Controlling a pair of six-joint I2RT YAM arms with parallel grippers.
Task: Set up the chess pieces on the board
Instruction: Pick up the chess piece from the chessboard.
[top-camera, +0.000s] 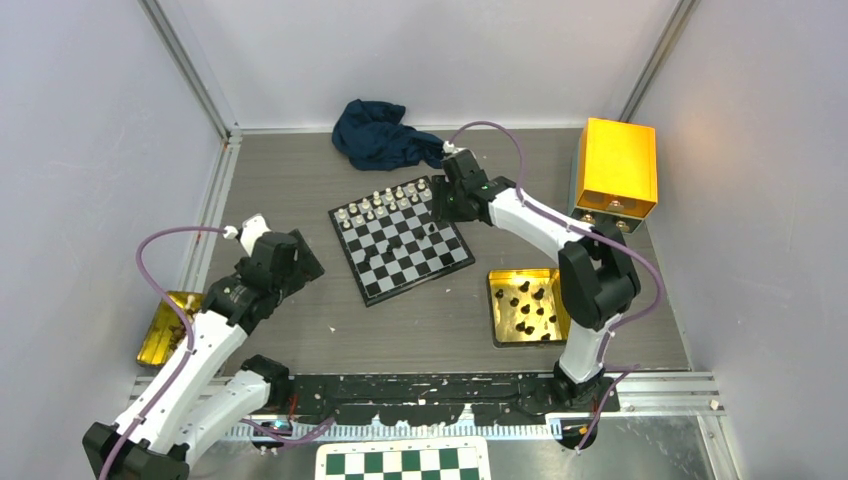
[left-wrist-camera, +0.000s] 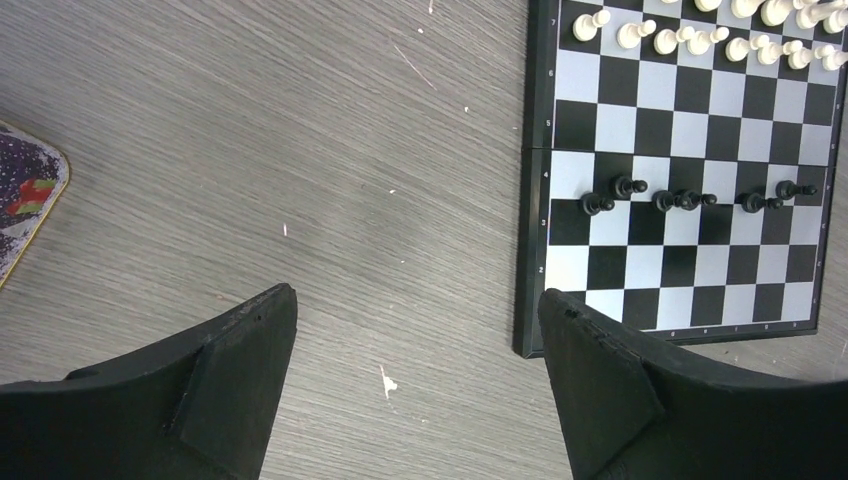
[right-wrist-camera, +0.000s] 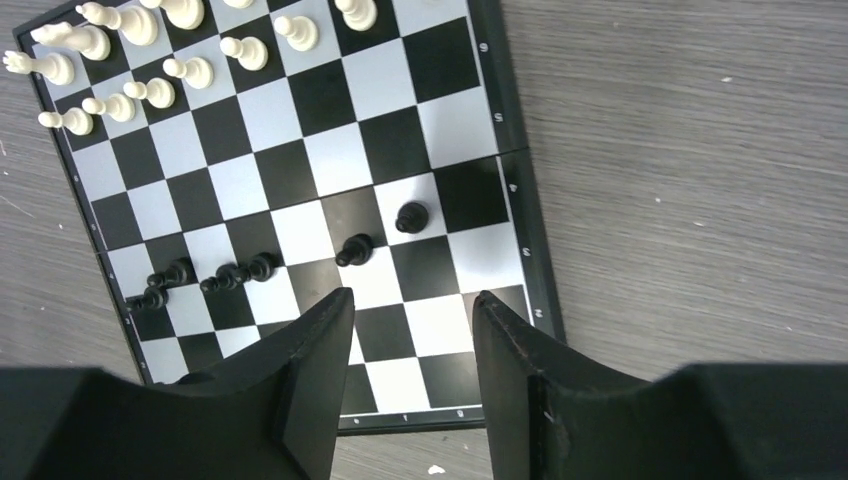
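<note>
My right pincer (right-wrist-camera: 412, 300) hangs spread over the glossy checkered board (right-wrist-camera: 325, 95); my left pincer (left-wrist-camera: 417, 295), spread, over the wood-grain table (left-wrist-camera: 250, 150).

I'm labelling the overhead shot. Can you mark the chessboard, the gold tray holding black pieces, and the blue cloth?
board (top-camera: 402, 276): top external view, bare squares near its front edge.
gold tray (top-camera: 493, 310): top external view, on its left rim.
blue cloth (top-camera: 378, 134): top external view, middle of the crumpled heap.
</note>
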